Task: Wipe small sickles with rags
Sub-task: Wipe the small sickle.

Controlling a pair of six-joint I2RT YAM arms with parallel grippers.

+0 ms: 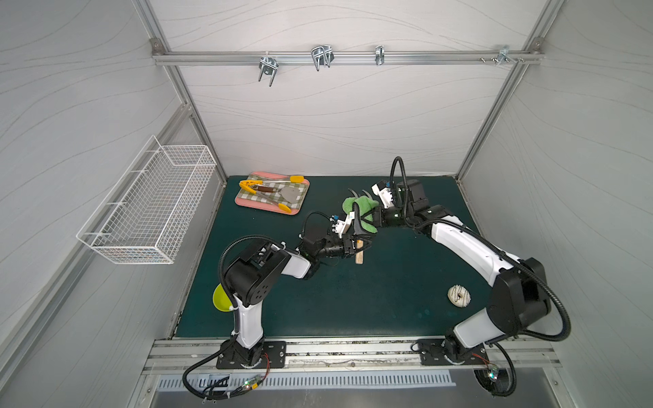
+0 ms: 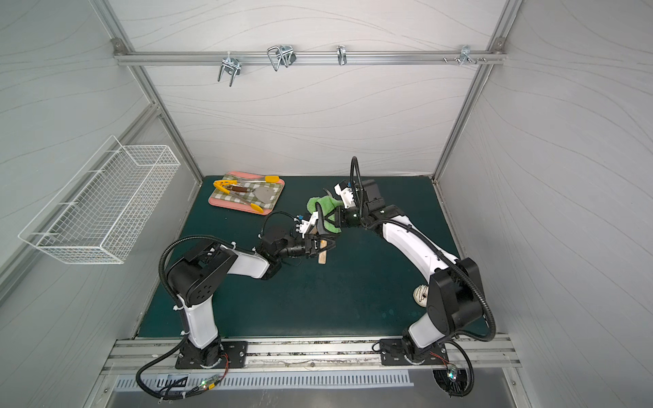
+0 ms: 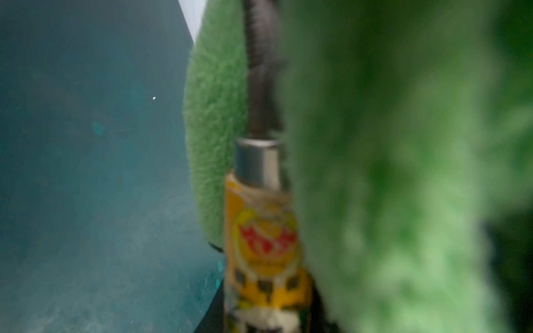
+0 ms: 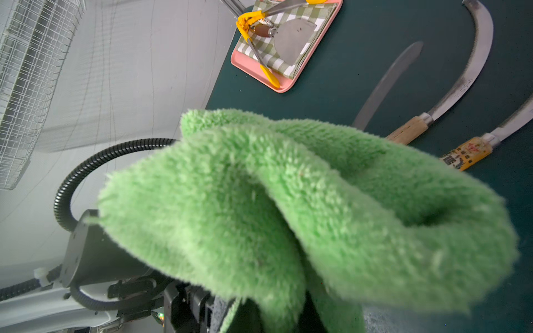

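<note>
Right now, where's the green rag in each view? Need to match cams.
In a top view: green rag, mid-width on the far half of the dark green mat.
In a top view: green rag, same spot.
Left wrist: green rag, blurred, flanking the labelled sickle.
Right wrist: green rag, centre foreground.
Shared landmark: dark green mat, in all four.

Robotics lab test cell. Identifying features: aluminium-profile frame (image 1: pixel 192 116); grey wave-patterned wall panels (image 1: pixel 335 123); dark green mat (image 1: pixel 353 300) as work surface; left arm (image 1: pixel 254 272) and right arm (image 1: pixel 463 247), 2 in all, bolted to a slotted front rail (image 1: pixel 353 349); exposed cables (image 1: pixel 226 383); overhead rail (image 1: pixel 424 56) bearing 4 metal hooks (image 1: pixel 321 57); wall-mounted white wire basket (image 1: pixel 148 212).
</note>
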